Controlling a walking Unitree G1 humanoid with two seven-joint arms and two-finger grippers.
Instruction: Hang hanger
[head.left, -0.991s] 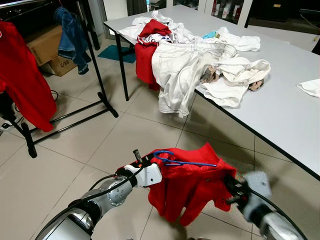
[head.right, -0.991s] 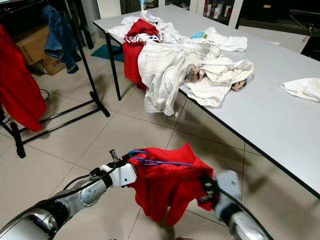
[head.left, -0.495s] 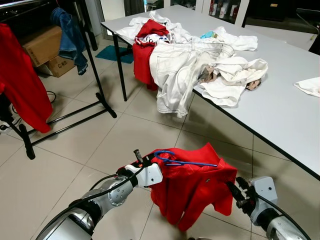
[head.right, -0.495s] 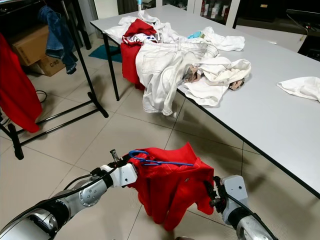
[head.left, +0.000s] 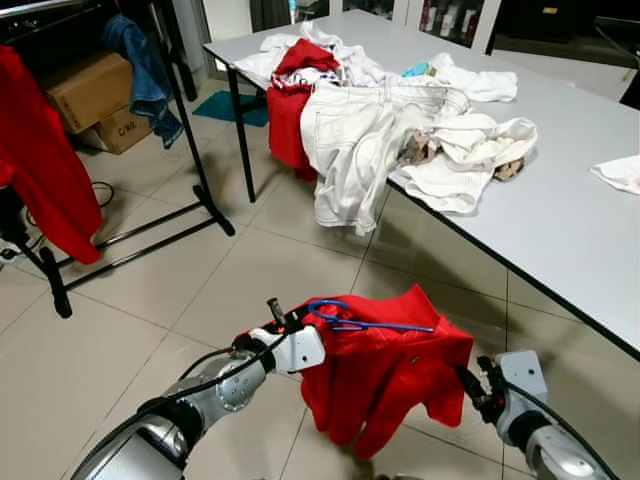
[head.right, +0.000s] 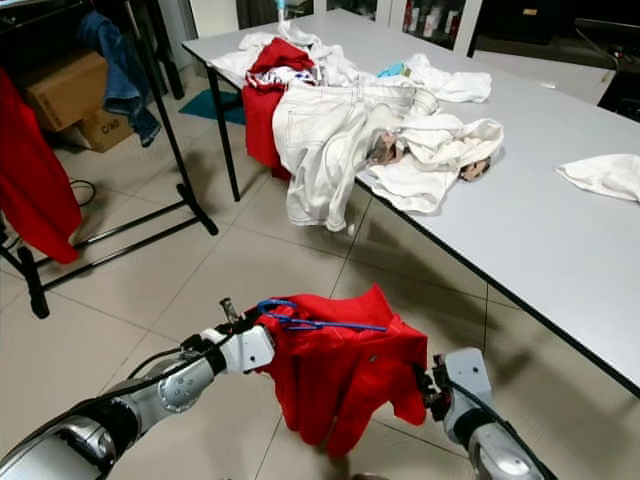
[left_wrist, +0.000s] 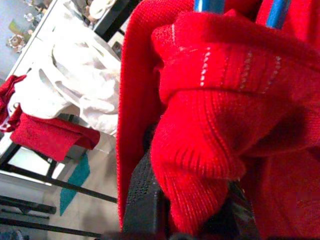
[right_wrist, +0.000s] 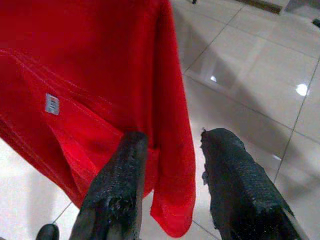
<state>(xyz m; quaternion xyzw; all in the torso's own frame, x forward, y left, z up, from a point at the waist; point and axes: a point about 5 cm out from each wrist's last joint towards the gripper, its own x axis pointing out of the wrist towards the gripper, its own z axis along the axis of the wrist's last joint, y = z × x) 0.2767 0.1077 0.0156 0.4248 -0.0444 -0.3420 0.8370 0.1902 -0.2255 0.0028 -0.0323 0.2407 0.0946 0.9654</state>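
A red sweater (head.left: 385, 375) hangs on a blue hanger (head.left: 360, 322) low over the tiled floor in front of me. My left gripper (head.left: 298, 325) is shut on the sweater's bunched neck at the hanger's hook end; the left wrist view shows red knit (left_wrist: 200, 125) pinched between the black fingers (left_wrist: 145, 200), with the blue hanger bars (left_wrist: 207, 5) above. My right gripper (head.left: 476, 386) stands open just beside the sweater's right hem. In the right wrist view the hem (right_wrist: 170, 150) hangs just beyond its spread fingers (right_wrist: 125, 170).
A black clothes rack (head.left: 190, 130) stands at the left, with a red garment (head.left: 45, 180) and jeans (head.left: 145, 75) on it. A grey table (head.left: 560, 230) on the right bears a heap of white and red clothes (head.left: 380, 130). Cardboard boxes (head.left: 90, 95) sit behind the rack.
My right arm, blurred a second ago at the sweater's right edge, has settled a little to the right, apart from the cloth. The left gripper and hanger have stayed put.
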